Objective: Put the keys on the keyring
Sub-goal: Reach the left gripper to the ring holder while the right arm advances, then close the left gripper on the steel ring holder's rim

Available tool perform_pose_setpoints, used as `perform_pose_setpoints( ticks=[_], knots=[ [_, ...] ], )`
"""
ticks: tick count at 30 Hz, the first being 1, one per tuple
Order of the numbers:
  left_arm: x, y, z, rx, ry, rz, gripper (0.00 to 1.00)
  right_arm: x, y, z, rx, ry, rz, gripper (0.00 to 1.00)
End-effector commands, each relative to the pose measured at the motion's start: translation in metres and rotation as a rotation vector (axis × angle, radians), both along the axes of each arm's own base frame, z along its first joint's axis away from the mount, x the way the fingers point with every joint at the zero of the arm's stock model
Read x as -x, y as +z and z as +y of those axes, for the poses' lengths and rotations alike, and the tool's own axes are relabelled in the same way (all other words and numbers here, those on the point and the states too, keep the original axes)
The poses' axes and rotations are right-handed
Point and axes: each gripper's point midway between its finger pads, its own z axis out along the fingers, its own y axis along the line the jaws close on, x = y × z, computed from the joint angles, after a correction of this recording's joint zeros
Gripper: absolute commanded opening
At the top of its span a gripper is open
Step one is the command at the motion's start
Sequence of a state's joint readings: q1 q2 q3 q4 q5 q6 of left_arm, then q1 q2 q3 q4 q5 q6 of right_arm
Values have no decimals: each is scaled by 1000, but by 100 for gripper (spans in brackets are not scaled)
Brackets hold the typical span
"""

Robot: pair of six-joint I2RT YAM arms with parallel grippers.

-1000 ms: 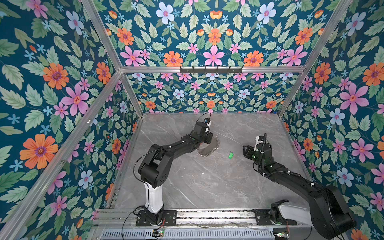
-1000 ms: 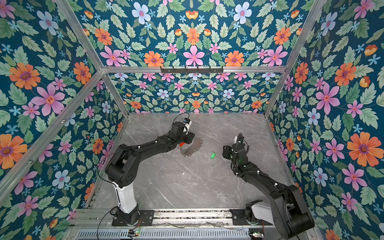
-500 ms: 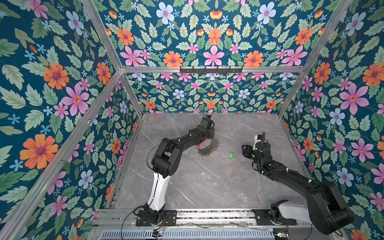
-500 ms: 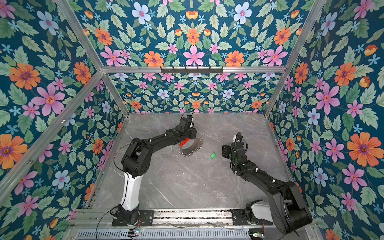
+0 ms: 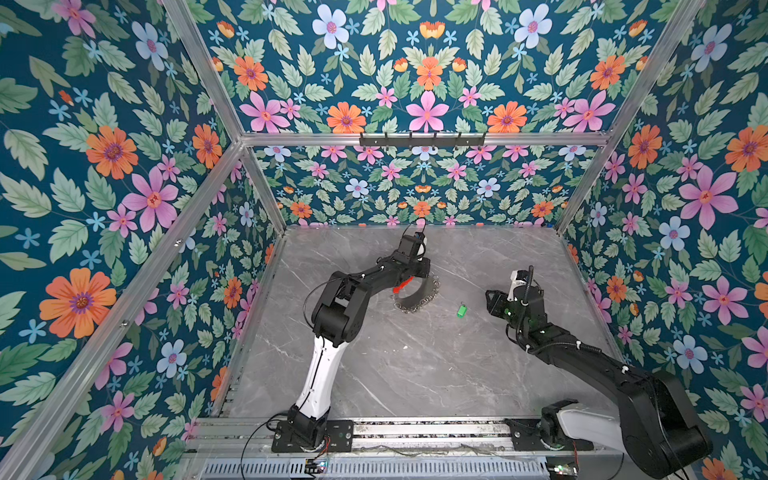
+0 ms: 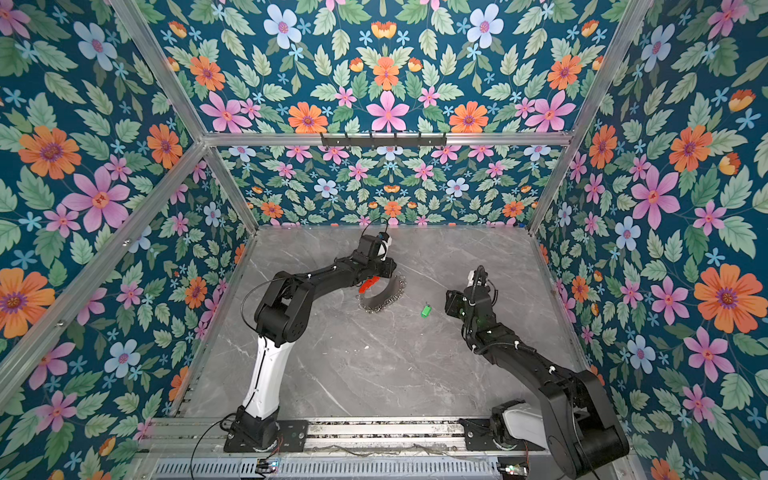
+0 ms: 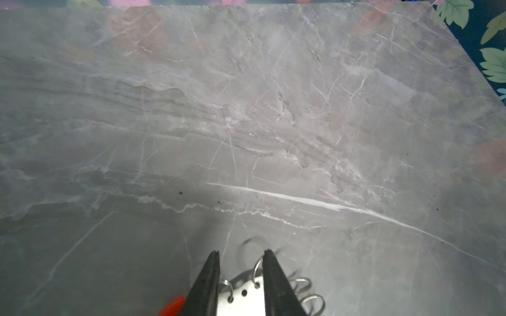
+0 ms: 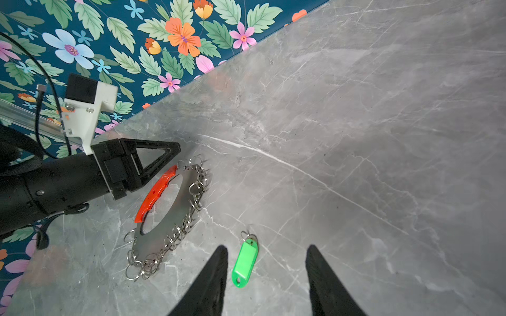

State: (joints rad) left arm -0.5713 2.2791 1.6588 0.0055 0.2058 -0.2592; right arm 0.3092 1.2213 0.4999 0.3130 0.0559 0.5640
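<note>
The keyring (image 8: 175,216) is a flat metal hoop with a red arc (image 8: 156,194) and many small silver rings; it sits mid-table in both top views (image 5: 415,293) (image 6: 380,293), lying flat. My left gripper (image 7: 241,253) is at the hoop's red end, and the metal plate (image 7: 242,301) fills the gap between its jaws. The keys, a small green tag (image 8: 245,264) with a metal loop, lie flat on the table (image 5: 460,311) (image 6: 424,311). My right gripper (image 8: 267,247) hangs open just right of the tag (image 5: 490,297), and the tag shows between its fingers.
Floral walls close the grey marble table (image 5: 415,374) on three sides. A black hook rail (image 5: 422,139) runs along the back wall. Both arm bases stand on the aluminium rail (image 5: 415,428) at the front edge.
My left arm's elbow has moved forward and its gripper has settled on the keyring's red end, the jaws narrowing onto the plate. The hoop still lies flat. The right gripper barely moved.
</note>
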Motion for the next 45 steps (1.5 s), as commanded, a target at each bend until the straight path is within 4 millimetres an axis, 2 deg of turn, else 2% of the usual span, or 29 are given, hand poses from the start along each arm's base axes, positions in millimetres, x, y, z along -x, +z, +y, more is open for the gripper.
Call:
perform_pose_setpoints(
  ticks=[1,7,16,26,29,33,37,42,45],
  knots=[
    [3,-1,-11,27,-53,15,30,-3,6,0,-1,-3,-25,48],
    [2,-6,-17,44,-62,40,30,-3,7,1,-7,2,-28,48],
    [-2,-18,-13,-4,-52,38,30,-3,8,2,-8,6,-31,48],
    [6,-27,-16,10,-74,76,26,-4,7,2,-7,7,-31,47],
    [8,-23,-15,11,-77,71,23,-4,8,3,-9,11,-32,47],
    [11,-17,-12,8,-78,59,9,-4,8,3,-11,11,-35,46],
    [13,-4,-9,13,-73,40,0,-4,9,3,-12,11,-36,46],
    [22,20,-3,26,-57,-9,0,-4,8,3,-7,9,-34,46],
    [39,42,-4,63,-88,-84,0,-5,6,0,2,-3,-31,46]
  ],
)
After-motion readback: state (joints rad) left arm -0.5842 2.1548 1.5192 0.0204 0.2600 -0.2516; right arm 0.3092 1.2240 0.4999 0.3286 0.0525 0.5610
